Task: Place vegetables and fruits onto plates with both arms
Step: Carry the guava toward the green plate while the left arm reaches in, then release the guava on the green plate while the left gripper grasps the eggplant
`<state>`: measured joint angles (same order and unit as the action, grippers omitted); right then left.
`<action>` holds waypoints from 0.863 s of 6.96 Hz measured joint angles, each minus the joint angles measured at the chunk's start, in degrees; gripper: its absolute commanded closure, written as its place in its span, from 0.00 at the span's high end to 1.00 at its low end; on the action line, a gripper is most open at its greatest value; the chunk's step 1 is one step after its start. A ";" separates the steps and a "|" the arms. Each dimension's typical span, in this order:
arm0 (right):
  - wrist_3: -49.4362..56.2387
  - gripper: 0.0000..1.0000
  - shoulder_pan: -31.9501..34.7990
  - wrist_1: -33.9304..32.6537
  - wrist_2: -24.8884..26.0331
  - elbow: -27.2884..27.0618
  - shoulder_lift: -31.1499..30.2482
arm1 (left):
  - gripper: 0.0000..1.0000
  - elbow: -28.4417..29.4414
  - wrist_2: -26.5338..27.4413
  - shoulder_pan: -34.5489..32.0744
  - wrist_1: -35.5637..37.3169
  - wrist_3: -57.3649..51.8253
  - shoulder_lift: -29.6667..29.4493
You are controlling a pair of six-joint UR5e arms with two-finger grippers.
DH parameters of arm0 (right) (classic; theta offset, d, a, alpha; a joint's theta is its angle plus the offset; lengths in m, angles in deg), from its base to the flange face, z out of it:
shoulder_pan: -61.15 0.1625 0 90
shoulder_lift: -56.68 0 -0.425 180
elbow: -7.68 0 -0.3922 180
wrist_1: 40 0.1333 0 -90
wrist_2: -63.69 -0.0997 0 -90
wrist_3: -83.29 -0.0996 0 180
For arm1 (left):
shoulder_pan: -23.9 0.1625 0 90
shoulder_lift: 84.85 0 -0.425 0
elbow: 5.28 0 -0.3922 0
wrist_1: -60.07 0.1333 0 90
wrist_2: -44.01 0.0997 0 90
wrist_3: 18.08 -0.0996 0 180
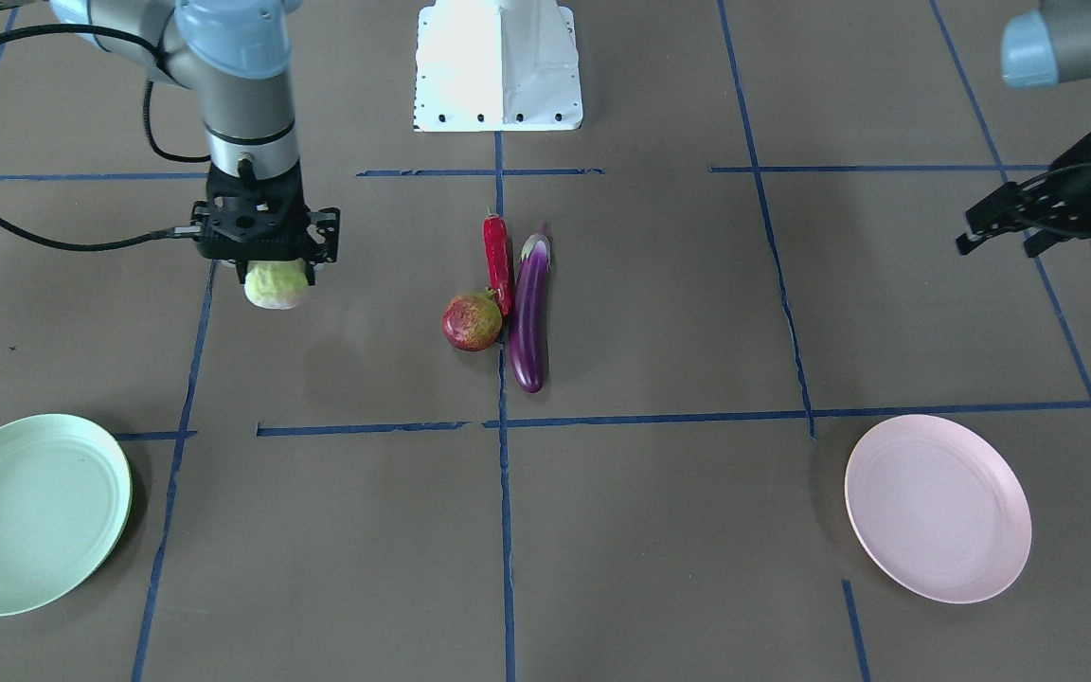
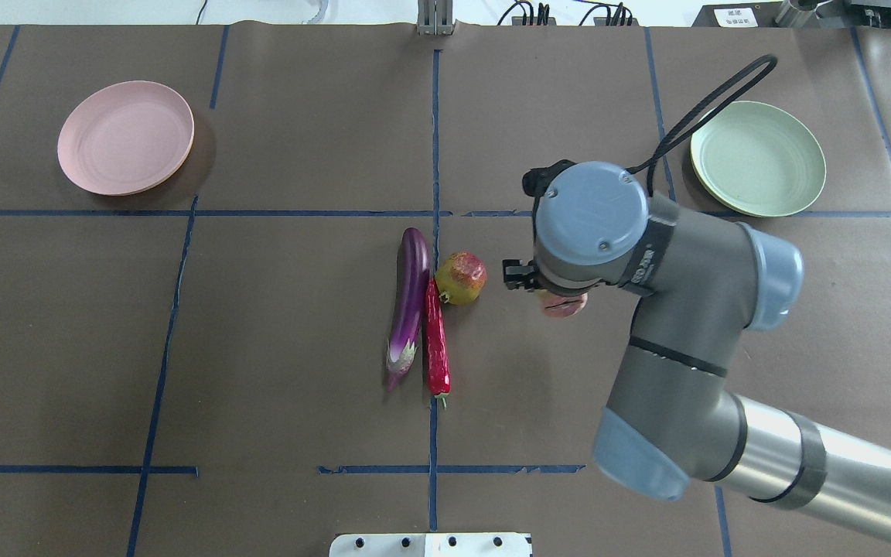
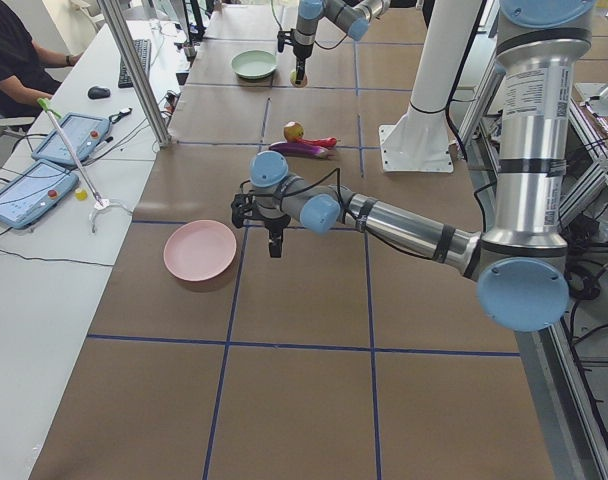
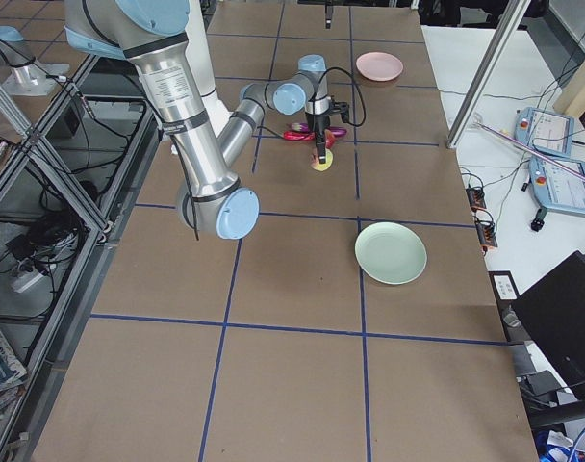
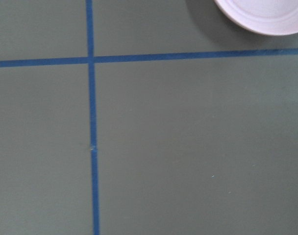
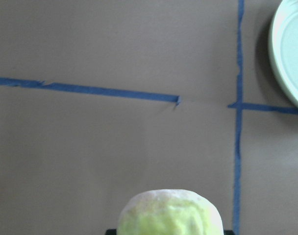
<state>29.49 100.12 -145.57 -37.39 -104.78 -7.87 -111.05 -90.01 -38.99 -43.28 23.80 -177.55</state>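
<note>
My right gripper (image 1: 277, 277) is shut on the pale green-yellow wrinkly ball (image 1: 276, 286) and holds it above the table; the ball fills the bottom of the right wrist view (image 6: 171, 213). The mint green plate (image 1: 29, 511) lies apart from it and is bare; its rim shows in the right wrist view (image 6: 291, 49). The eggplant (image 1: 529, 313), the red chili (image 1: 498, 260) and the round red-green fruit (image 1: 472, 321) lie together at the table's middle. My left gripper (image 1: 995, 246) is open and empty, held above the table beside the bare pink plate (image 1: 937, 507).
The white base block (image 1: 498, 66) stands behind the fruits. Blue tape lines (image 2: 435, 139) divide the brown table. An operator's desk with tablets (image 3: 44, 170) runs along the near side. In the overhead view my right arm's wrist (image 2: 600, 224) covers its gripper.
</note>
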 measured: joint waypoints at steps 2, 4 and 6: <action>11.09 0.00 9.85 1.32 -2.51 5.48 -2.02 | 1.00 5.13 6.36 11.37 -1.24 16.14 -13.38; 18.54 0.01 17.64 11.73 -5.43 18.90 -1.60 | 1.00 7.52 12.49 20.35 -1.46 27.92 -23.43; 22.79 1.00 21.28 21.34 -6.05 30.42 -0.83 | 1.00 8.28 24.98 29.62 -1.15 32.23 -28.62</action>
<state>52.27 121.41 -124.23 -43.44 -74.36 -8.71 -102.76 -65.03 -9.37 -44.43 56.04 -206.17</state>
